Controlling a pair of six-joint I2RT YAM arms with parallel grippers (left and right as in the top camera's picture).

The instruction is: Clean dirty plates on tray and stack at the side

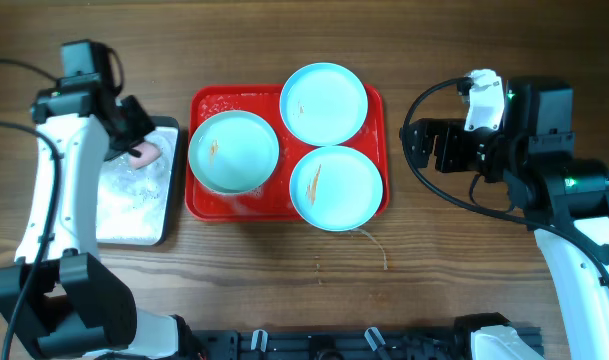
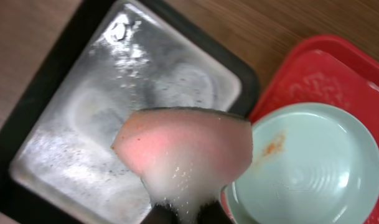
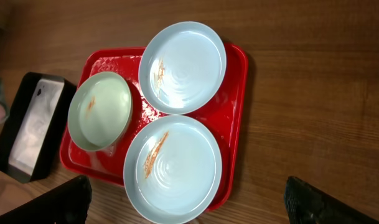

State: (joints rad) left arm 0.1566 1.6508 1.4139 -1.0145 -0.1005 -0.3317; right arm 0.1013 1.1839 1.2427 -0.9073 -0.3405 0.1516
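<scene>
Three pale turquoise plates lie on the red tray [image 1: 206, 205]: a left plate [image 1: 234, 150], a back plate [image 1: 324, 103] and a front plate [image 1: 336, 188], each with thin brownish streaks. My left gripper [image 1: 139, 150] is shut on a pink foamy sponge [image 2: 183, 149] and holds it over the silver metal tray [image 1: 134, 200], just left of the left plate [image 2: 307, 168]. My right gripper [image 1: 424, 145] is open and empty, right of the red tray; its wrist view shows the red tray [image 3: 233, 93] and all three plates.
The black-rimmed silver metal tray [image 2: 114, 112] with foamy water sits left of the red tray. A brownish smear [image 1: 379, 250] marks the wooden table in front of the red tray. Bare wood lies to the right of the red tray.
</scene>
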